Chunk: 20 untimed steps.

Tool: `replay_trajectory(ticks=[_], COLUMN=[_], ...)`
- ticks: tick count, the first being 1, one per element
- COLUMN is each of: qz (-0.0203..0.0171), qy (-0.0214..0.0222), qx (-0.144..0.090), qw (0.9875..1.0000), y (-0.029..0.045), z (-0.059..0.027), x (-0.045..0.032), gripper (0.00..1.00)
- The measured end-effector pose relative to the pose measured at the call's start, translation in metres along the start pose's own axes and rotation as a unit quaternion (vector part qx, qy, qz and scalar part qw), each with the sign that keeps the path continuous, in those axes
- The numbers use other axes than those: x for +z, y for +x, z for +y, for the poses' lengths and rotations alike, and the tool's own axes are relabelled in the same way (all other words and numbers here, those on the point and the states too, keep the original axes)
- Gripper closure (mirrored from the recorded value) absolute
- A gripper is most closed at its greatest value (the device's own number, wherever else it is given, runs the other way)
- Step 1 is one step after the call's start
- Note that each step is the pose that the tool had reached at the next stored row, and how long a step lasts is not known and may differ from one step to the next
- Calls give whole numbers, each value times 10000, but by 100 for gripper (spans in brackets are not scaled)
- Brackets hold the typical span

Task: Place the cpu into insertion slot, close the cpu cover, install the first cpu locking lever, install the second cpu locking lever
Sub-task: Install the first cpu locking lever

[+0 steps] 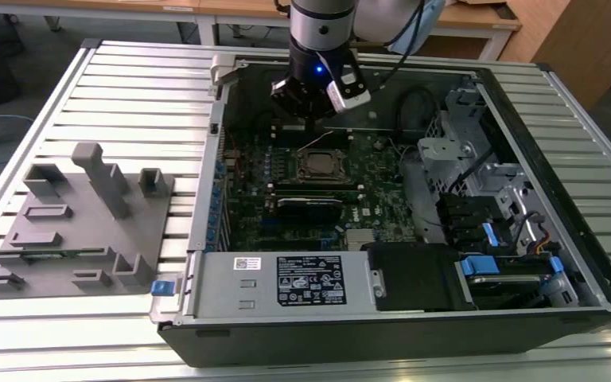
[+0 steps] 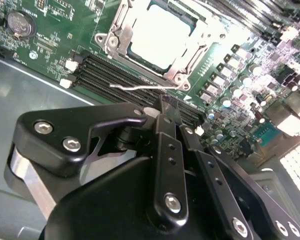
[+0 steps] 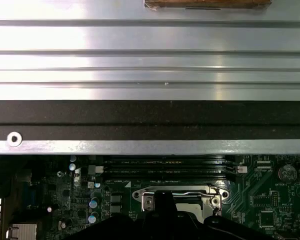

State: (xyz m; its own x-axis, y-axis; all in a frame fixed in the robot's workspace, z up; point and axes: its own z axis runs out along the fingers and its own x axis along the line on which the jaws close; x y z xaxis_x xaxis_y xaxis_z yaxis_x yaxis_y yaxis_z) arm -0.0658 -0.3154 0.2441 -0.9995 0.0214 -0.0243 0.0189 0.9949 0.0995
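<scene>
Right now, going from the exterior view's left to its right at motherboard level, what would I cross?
grey fixture tray → computer case's side wall → insertion slot → silvery bracket → blue drive clip

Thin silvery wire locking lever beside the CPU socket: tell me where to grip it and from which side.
Grip the thin silvery wire locking lever at its free kinked end, which juts past the silvery metal socket frame over the black memory slots. Probably come from above, straddling the wire crosswise: the rest angles away from the frame.
</scene>
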Motion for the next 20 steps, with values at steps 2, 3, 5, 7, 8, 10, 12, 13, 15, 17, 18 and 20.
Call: replay_trajectory(ticks=[2,3,5,7,8,10,12,13,15,17,18,20], qz=[0,0,-1,-1,0,-1,-1,-1,-1,0,0,-1], qy=[-1,-1,-1,-1,-1,-2,-2,-1,-1,0,0,-1], qx=[-1,-1,0,-1,-1,-1,-1,0,0,-1,0,0], qw=[10000,10000,10000,10000,10000,10000,10000,10000,10000,10000,10000,10000], y=[-7,-13,-13,-13,-14,-25,-42,-52,-71,-89,-92,-97], z=[-3,-7,-7,-7,-7,-7,-8,-8,-8,-4,1,15], x=[36,71,73,76,77,82,86,88,94,97,100,104], gripper=[89,89,89,89,89,89,89,89,89,89,89,89])
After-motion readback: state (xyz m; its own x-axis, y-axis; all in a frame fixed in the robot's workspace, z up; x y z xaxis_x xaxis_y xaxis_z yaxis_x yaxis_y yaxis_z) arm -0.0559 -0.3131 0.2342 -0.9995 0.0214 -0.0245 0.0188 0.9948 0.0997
